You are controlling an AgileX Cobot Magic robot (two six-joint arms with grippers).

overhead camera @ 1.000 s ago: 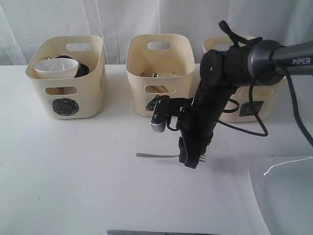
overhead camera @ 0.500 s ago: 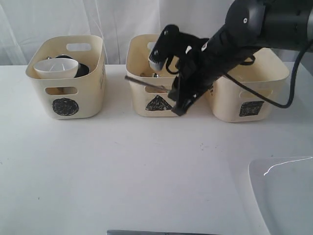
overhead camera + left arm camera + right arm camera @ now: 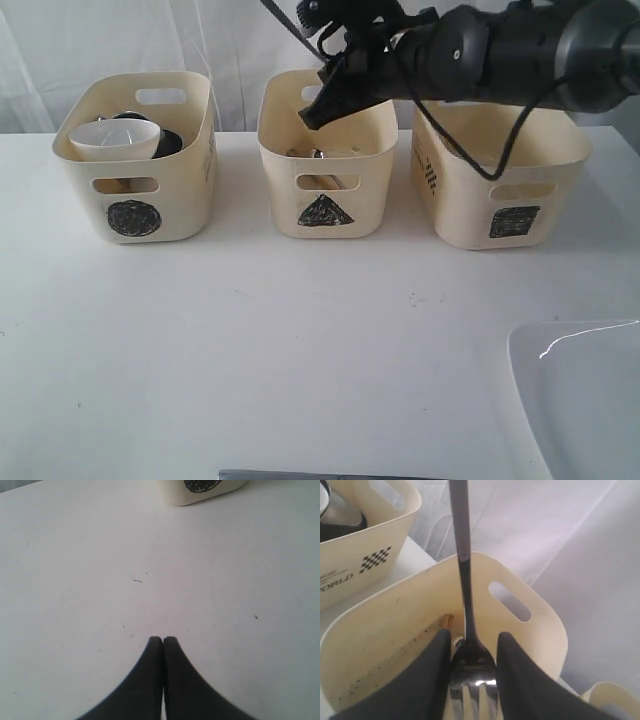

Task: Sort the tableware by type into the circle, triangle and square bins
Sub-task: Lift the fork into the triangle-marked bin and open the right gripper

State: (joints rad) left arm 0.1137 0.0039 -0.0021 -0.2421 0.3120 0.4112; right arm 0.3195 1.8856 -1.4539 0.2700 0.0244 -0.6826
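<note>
Right wrist view has the right gripper [image 3: 472, 641] clamped on the steel fork [image 3: 461, 555] near its tines above the triangle bin [image 3: 395, 630]; released so, its long handle might catch the rim and tip it outside.

Lab-style test setup: white table [image 3: 300, 350], white curtain backdrop [image 3: 100, 40], marked bins [image 3: 375, 200].
</note>
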